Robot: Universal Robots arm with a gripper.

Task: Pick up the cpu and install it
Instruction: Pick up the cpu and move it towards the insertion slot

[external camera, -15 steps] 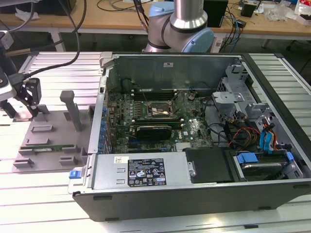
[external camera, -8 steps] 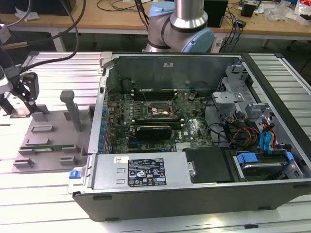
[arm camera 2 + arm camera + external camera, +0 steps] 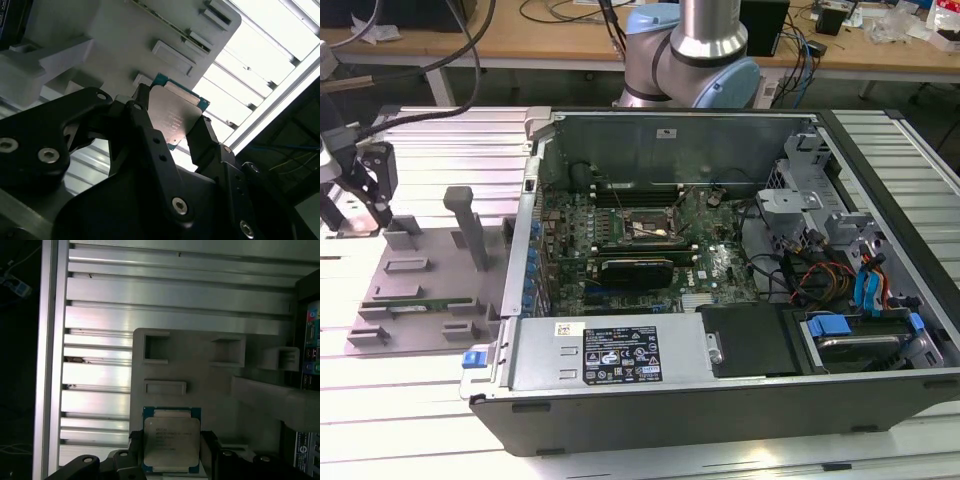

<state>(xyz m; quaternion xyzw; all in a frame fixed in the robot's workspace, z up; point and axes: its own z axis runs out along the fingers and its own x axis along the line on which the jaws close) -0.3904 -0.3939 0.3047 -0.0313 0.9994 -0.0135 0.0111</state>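
The cpu [image 3: 171, 441] is a flat square chip with a dull silver top and a thin green rim. It sits between the black fingers [image 3: 134, 441] of my gripper [image 3: 171, 446], which is shut on its two opposite edges. In the second wrist view the cpu [image 3: 176, 111] is held a hand's width above the grey fixture plate [image 3: 115, 35]. In the exterior view my gripper [image 3: 358, 212] hangs at the far left, over the back left corner of the grey plate [image 3: 430, 265]. The black socket frame [image 3: 640, 228] lies on the motherboard inside the open computer case [image 3: 720, 390], well off to the exterior view's right.
A long green memory stick [image 3: 420, 300] lies in a slot on the grey plate, and a grey upright post [image 3: 468, 225] stands on it. The case's metal side wall [image 3: 525, 250] rises between plate and motherboard. Ribbed aluminium table [image 3: 430, 150] surrounds everything.
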